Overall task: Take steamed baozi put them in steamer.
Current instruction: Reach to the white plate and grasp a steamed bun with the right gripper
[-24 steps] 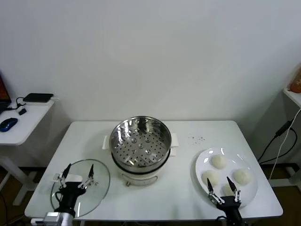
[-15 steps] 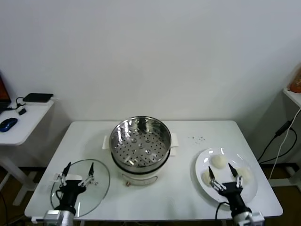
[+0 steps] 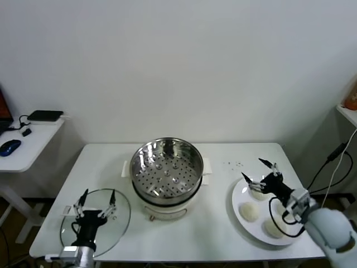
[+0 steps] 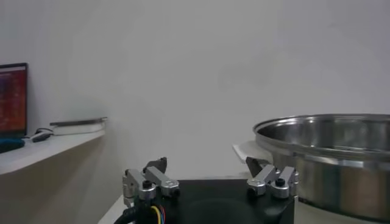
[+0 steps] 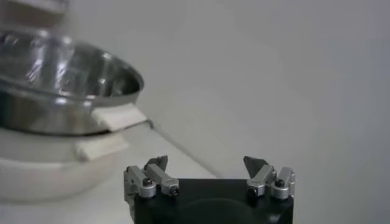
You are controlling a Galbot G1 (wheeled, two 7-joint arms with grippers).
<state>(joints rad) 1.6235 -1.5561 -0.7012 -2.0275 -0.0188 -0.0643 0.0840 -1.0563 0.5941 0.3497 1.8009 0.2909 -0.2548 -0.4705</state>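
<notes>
The steamer (image 3: 166, 167), a shiny steel perforated basket on a white pot base, stands at the table's middle and is empty. It also shows in the left wrist view (image 4: 329, 137) and the right wrist view (image 5: 61, 79). The white plate (image 3: 237, 195) at the right holds baozi: one (image 3: 249, 210) at its left, one (image 3: 273, 227) at the front, one (image 3: 256, 193) at the back partly under my right gripper; a fourth is hidden by the arm. My right gripper (image 3: 258, 170) (image 5: 206, 163) is open and empty above the plate's far edge. My left gripper (image 3: 97, 195) (image 4: 207, 165) is open and empty above the lid.
A flat round glass lid (image 3: 95, 223) lies at the table's front left. A side table at the far left carries a blue mouse (image 3: 10, 147) and a black box (image 3: 46, 115). A cable (image 3: 334, 162) hangs at the right. Dark specks (image 3: 233, 164) lie behind the plate.
My right gripper has moved from the plate's front edge across the plate to its far edge, with the arm now reaching in from the right. The left gripper has hardly moved.
</notes>
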